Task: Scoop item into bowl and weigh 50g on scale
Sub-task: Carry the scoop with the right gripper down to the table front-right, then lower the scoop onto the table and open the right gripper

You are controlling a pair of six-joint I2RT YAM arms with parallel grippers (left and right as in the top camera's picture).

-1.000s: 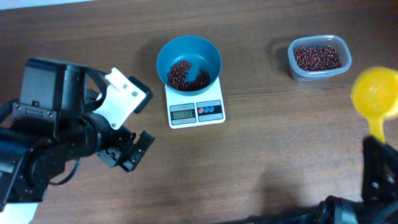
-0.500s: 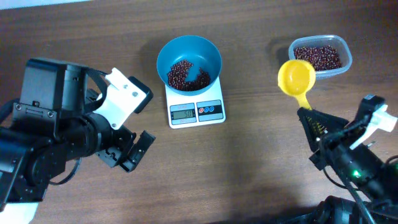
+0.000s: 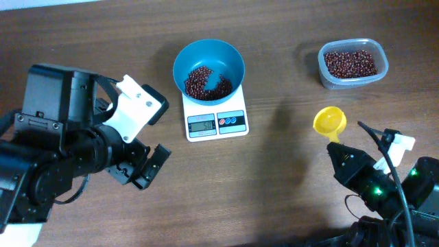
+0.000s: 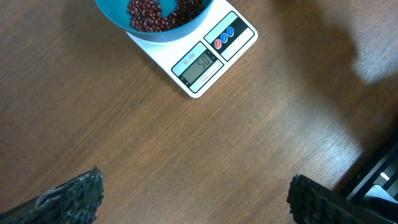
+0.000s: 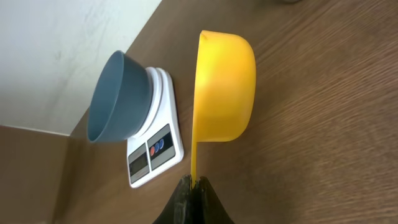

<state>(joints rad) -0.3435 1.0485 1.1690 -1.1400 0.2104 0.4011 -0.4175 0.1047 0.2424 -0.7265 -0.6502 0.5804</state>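
The teal-blue bowl sits on the white scale and holds dark red-brown beans. The scale's display reads about 50. My right gripper is shut on the handle of a yellow scoop, low over the table right of the scale. In the right wrist view the scoop looks empty, and the bowl and scale lie beyond it. My left gripper is open and empty, left of and nearer than the scale; its fingers frame bare table.
A clear plastic tub of the same beans stands at the back right. The brown wooden table runs under everything. A light wall shows beyond the table's far edge in the right wrist view.
My right gripper has carried the yellow scoop from the far right, past the tub, down to the table right of the scale. The left arm and the bowl have not moved.
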